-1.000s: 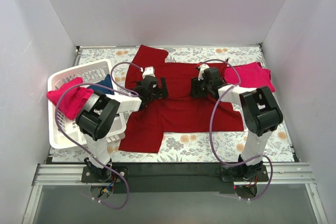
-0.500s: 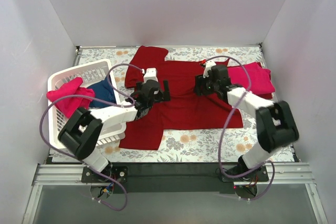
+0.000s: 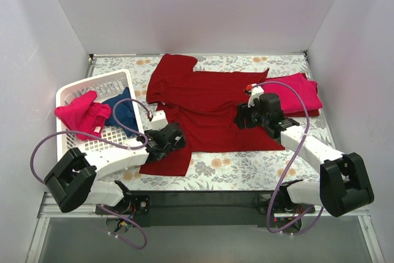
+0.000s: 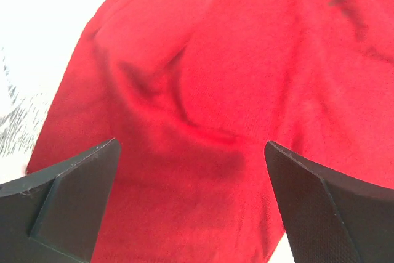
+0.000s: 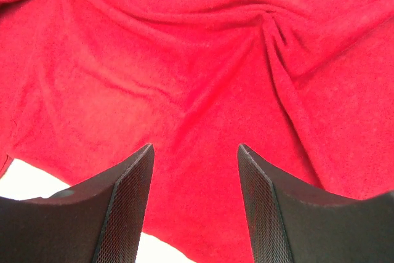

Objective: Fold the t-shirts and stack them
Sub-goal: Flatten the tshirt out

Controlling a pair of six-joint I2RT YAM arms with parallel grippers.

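A large dark red cloth t-shirt lay flat on the floral counter, length running left to right. Both claws hovered spread, empty (left claw at its near sleeve, right claw near its hem).

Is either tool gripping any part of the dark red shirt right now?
Nothing is held. The left tool and right tool are both open above the dark red shirt, with no cloth pinched between their fingers.

Dark red t-shirt: soft matt cloth. Basket: white plastic. Right hand pads: matt black, textured.
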